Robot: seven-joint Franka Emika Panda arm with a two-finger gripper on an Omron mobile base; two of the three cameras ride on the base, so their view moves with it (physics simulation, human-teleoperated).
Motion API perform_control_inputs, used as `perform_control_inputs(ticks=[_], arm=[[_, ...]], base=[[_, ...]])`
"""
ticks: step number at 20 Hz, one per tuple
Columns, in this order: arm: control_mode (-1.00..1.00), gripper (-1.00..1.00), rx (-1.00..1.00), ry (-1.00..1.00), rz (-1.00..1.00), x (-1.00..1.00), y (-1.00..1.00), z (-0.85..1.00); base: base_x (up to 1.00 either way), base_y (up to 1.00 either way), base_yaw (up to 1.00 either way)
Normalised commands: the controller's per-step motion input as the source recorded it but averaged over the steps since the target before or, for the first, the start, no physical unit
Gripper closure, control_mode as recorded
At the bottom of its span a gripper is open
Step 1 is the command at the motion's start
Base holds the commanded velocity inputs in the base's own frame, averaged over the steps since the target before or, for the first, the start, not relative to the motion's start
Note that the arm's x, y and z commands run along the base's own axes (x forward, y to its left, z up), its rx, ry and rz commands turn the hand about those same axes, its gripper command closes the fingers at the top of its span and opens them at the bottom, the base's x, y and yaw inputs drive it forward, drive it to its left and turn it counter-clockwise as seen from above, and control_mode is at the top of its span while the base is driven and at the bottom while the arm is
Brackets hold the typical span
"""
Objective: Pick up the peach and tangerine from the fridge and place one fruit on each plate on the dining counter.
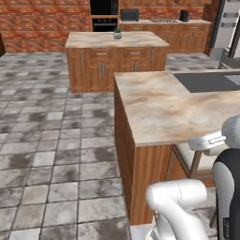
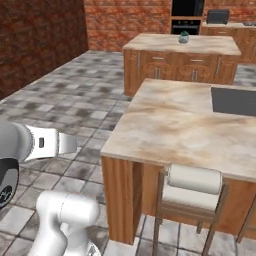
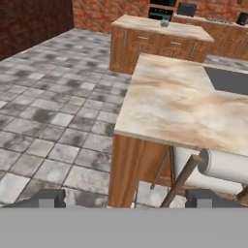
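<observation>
The grey tiled floor (image 1: 42, 159) spreads across the kitchen to a red brick wall (image 1: 42, 23) at the back. The dining counter (image 1: 164, 105), a beige marbled top on a wooden base, stands just ahead of the robot, with its dark inset sink (image 1: 206, 80) toward the far right end. Part of the fridge (image 1: 227, 28) shows at the upper right of the left base view. Beyond the counter stands a separate wooden island (image 1: 117, 58) carrying a small potted plant (image 1: 117, 33). A stool with a white cushioned seat (image 2: 192, 187) is tucked against the counter's near edge. The gripper (image 3: 128, 199) sits low in the hand view, its 2 dark fingertips (image 3: 48, 197) set wide apart with nothing between them, pointing toward the counter's near corner.
</observation>
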Motion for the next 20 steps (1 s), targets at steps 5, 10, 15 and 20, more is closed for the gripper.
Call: perform_control_inputs(ticks=[5, 10, 15, 20], arm=[[1.00, -1.00, 0.00, 0.00, 0.00, 0.00, 0.00, 0.00], [1.00, -1.00, 0.00, 0.00, 0.00, 0.00, 0.00, 0.00], [1.00, -1.00, 0.00, 0.00, 0.00, 0.00, 0.00, 0.00], [1.00, -1.00, 0.00, 0.00, 0.00, 0.00, 0.00, 0.00]], base=[[0.25, 1.00, -0.05], [0.62, 0.99, -0.23], [0.85, 0.91, -0.40], [0.93, 0.89, -0.42]])
